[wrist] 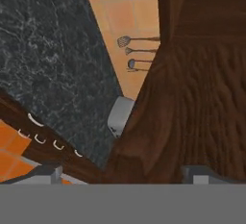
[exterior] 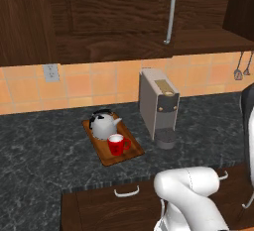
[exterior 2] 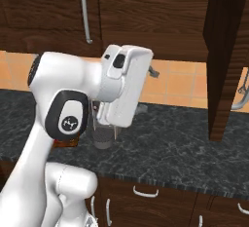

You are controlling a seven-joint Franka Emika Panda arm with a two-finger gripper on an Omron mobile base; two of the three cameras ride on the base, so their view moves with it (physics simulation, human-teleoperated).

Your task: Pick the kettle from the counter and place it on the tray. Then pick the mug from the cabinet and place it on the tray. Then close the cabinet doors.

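The kettle point(exterior: 102, 124) and the red mug point(exterior: 117, 144) are sitting together on the tray point(exterior: 113, 157), well away from the gripper point(wrist: 127, 175). An open cabinet door point(wrist: 192, 98) is standing right in front of the gripper, whose fingers are spreading wide apart, gripping nothing.

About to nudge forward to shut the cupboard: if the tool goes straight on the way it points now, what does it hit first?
Most likely the open cabinet door: its dark wood face sits right ahead of the tool in the hand view. How near it is I can't judge.
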